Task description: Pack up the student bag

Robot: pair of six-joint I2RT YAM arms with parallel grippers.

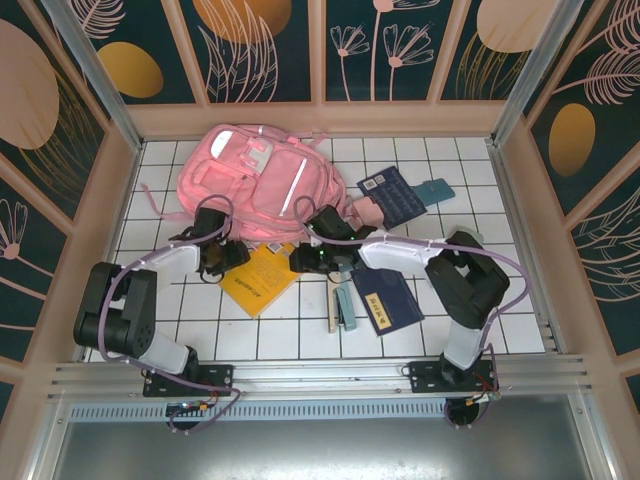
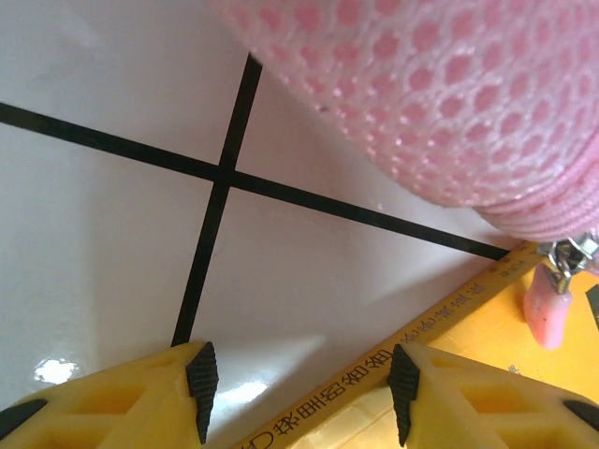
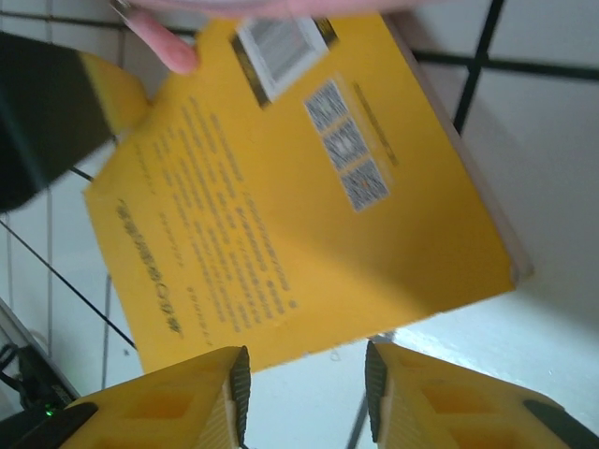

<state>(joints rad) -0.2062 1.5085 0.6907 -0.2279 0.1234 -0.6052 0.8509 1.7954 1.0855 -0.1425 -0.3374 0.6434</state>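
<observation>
The yellow book [image 1: 262,278] lies flat on the tiles [image 1: 450,300]. The left gripper [image 2: 299,383] is at its 9 o'clock and the right gripper [image 3: 306,383] at its 3, both with jaws released and clasping nothing. Slipping a finger under an edge before pinching seems wisest. At the book's 12 o'clock, touching it, lies the student bag [image 1: 255,180]; what it contains is hidden.

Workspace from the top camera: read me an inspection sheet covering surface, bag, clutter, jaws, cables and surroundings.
Surface: white tiled table, dark grid lines.
Job's things: student bag lying at the back.
Clutter: yellow book; far dark blue book; near dark blue book; teal item; stapler-like tool.
Grippers: left gripper and right gripper, jaws apart, holding nothing, at the yellow book's edges.
Cables: lilac cables along both arms.
Surroundings: leaf-patterned wall panels.
</observation>
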